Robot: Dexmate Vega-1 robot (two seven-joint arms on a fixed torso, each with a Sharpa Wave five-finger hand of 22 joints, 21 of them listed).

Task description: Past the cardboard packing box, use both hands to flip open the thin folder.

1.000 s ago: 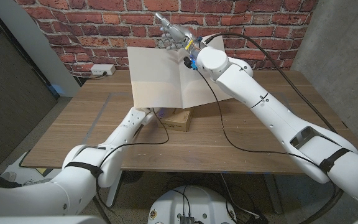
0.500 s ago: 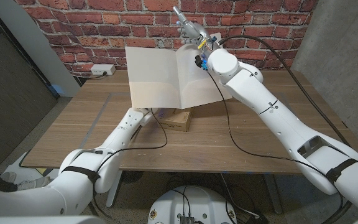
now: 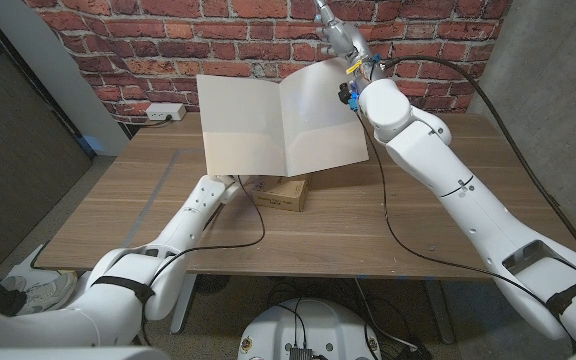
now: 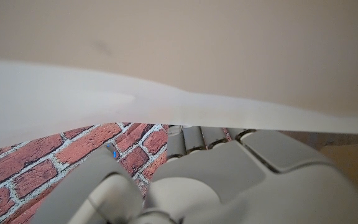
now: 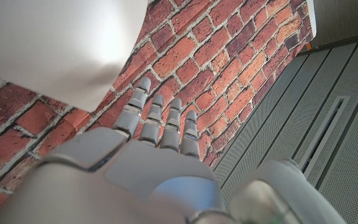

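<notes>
Head camera first: the folder (image 3: 278,122) is standing open above the far half of the wooden table (image 3: 118,215), both white leaves spread out like a book facing the camera, with the crease running down the middle. The small cardboard box (image 3: 285,193) sits on the table right under its lower edge. The left arm reaches in under the left leaf, and the left hand (image 3: 236,182) is mostly hidden behind the folder and box, so I can't tell how its fingers sit from here. The right arm goes up to the top right corner of the folder, and the right hand (image 3: 334,30) pokes above that corner against the brick wall (image 3: 148,45). There's a white power strip (image 3: 164,111) at table height by the wall, off the table's far left.

Left wrist camera: the palm of the left hand (image 4: 229,180) sits close under the folder (image 4: 179,81), and the fingers (image 4: 194,138) lie side by side, running up to the folder's edge. Whether they actually grip it, can't tell; the tips are hidden.

Right wrist camera: the right hand (image 5: 135,168) has its fingers (image 5: 157,118) straight and pressed together, pointing at the brick wall, holding nothing. A pale sheet of the folder (image 5: 55,43) sits just beside them, and I can't tell if it touches.
</notes>
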